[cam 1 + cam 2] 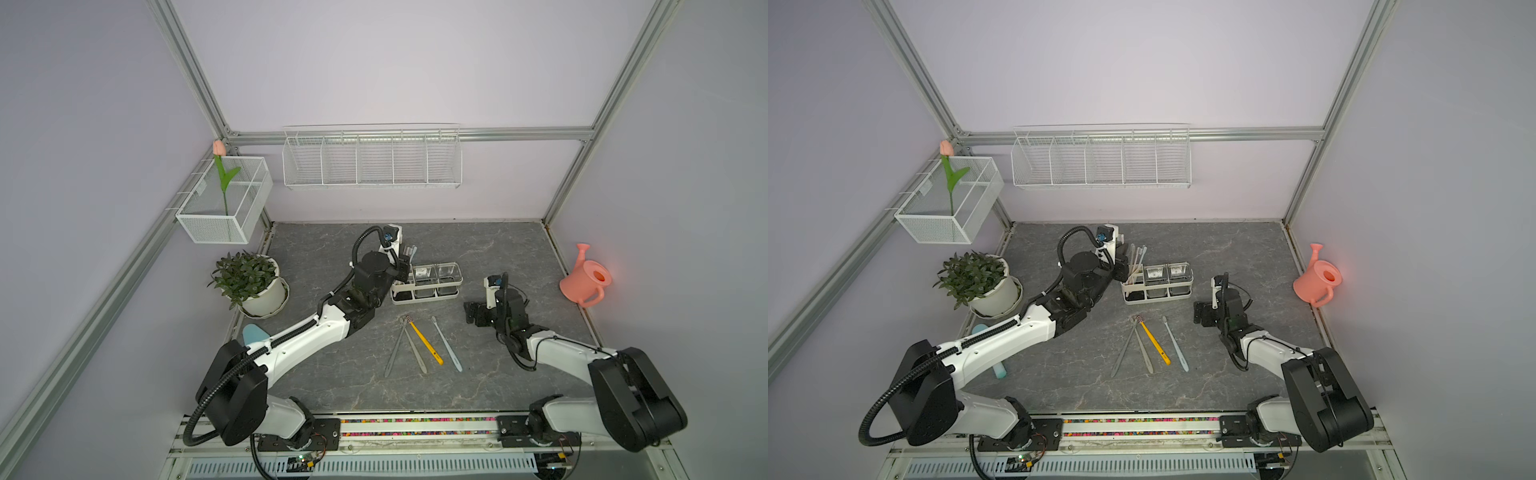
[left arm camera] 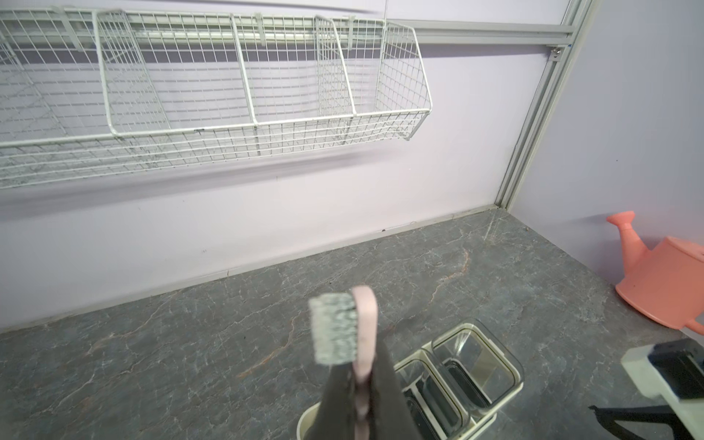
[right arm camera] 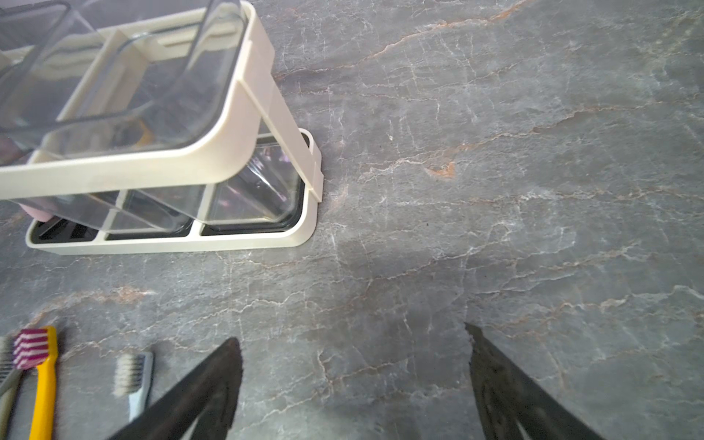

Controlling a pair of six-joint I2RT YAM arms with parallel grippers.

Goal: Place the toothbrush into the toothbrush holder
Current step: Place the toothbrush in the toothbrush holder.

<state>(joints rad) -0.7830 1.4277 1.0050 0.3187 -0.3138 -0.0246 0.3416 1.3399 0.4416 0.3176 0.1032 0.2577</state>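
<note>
The pink toothbrush [image 2: 364, 324] is held upright, bristles uppermost, pinched high on its handle between the closed fingers of the left gripper [image 2: 362, 377]. It is carried at the end compartment [image 2: 303, 421] of the toothbrush holder [image 1: 1156, 301], the one without a clear cup, where other toothbrushes [image 1: 1134, 266] are seen standing in a top view. Whether its tail is already inside the compartment cannot be told, as it is hidden by the gripper. The right gripper [image 3: 350, 335] is spread wide and empty, low over the table [image 3: 533, 190] near the holder's other end and apart from it.

The step in hand is judged to be the lowering and release. The handle is best kept vertical and brought straight down, so that the tail is not caught on the cream rim or on the neighbouring clear cup [image 2: 423, 386]. The standing brushes should be cleared rather than pushed. The grip is best released only once the tail is well inside, since the light holder could be shifted by a sideways pull. The yellow toothbrush [image 1: 426, 343] and three others lie on the table, untouched.
</note>
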